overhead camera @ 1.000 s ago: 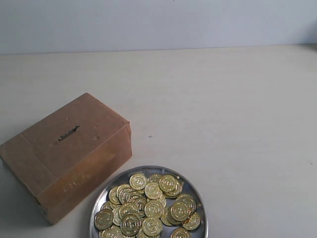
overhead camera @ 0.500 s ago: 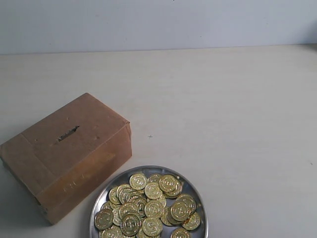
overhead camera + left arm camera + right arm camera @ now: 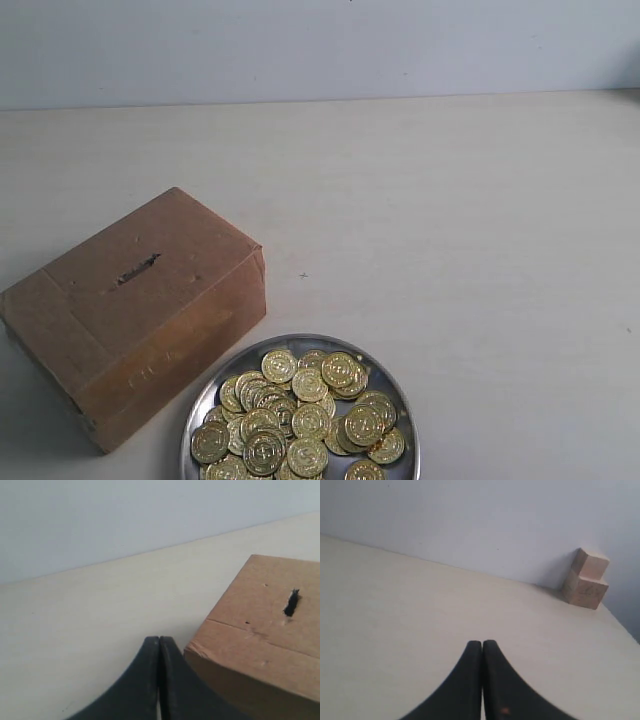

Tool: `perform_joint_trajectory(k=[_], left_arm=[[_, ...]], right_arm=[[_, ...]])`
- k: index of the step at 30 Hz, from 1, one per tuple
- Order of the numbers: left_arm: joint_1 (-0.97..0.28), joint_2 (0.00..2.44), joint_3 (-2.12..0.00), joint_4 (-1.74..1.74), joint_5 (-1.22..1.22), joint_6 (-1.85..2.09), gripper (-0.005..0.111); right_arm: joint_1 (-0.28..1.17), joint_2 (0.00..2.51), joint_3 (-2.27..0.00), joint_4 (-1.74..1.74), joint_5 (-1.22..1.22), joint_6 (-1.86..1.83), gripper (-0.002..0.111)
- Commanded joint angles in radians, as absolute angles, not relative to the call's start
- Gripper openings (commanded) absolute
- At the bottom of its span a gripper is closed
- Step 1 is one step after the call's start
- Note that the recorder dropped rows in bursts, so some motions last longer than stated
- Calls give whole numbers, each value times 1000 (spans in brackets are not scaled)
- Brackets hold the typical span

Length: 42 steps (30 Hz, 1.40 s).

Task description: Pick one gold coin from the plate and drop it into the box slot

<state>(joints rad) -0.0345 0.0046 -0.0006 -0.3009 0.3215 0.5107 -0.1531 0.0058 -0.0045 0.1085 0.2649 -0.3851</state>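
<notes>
We are holding our left gripper [image 3: 159, 640] closed; its two black fingers [image 3: 142, 680] are pressing flat against each other, meeting along a thin straight seam that is running up to the tips; their outer edges are sweeping outward in smooth curves toward the wrist. We are holding our right gripper [image 3: 482, 642] the same way; its black fingers [image 3: 465, 680] are touching along their whole inner edge, with the tips lying level with each other; both grippers are closing only on themselves, and both are showing only in their own wrist views.
</notes>
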Motion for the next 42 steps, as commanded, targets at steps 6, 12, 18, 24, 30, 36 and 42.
perform_joint_trajectory(k=[6,12,18,24,30,36,42], left_arm=[[-32,0,0,-378,335,433,0],[-32,0,0,-380,344,433,0],[-32,0,0,-380,346,433,0],[-32,0,0,-380,350,433,0],[-32,0,0,-380,353,433,0],[-30,0,0,-380,361,433,0],[-30,0,0,-380,361,433,0]], right_arm=[[-158,0,0,133,277,-231,0],[-158,0,0,143,319,-233,0],[-156,0,0,185,343,-239,0],[-156,0,0,185,343,-237,0],[-156,0,0,185,343,-237,0],[-156,0,0,185,343,-235,0],[-79,0,0,185,343,-233,0]])
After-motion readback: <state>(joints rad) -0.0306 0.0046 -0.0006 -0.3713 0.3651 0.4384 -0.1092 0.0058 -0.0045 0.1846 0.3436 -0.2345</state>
